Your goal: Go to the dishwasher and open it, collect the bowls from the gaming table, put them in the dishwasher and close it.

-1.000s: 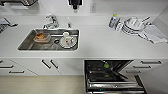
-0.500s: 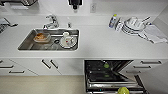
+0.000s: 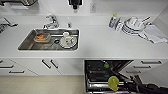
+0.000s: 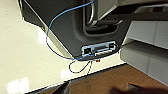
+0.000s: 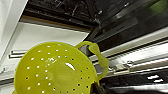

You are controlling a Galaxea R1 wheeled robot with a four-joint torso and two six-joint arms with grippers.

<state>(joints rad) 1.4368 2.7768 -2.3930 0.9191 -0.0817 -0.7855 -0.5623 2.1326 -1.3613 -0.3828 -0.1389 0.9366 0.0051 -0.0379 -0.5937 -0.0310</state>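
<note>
The dishwasher (image 3: 100,75) stands open under the white counter, its dark racks showing. A small green bowl (image 3: 106,65) lies inside on a rack. My right gripper (image 3: 122,86) comes in from the lower right, shut on a yellow perforated bowl (image 3: 113,83) held above the open dishwasher. That yellow bowl (image 5: 55,70), with its looped handle, hangs over the dishwasher's rack rails (image 5: 130,60). My left gripper (image 4: 97,90) is down low beside the robot's base, open, with nothing in it. The gaming table is out of view.
A steel sink (image 3: 48,40) with dishes and a tap is set in the white counter (image 3: 107,46). White plates and a bottle stand at the back right (image 3: 132,25). White drawers and cabinet doors (image 3: 47,65) flank the dishwasher. A blue cable (image 4: 53,32) hangs by the base.
</note>
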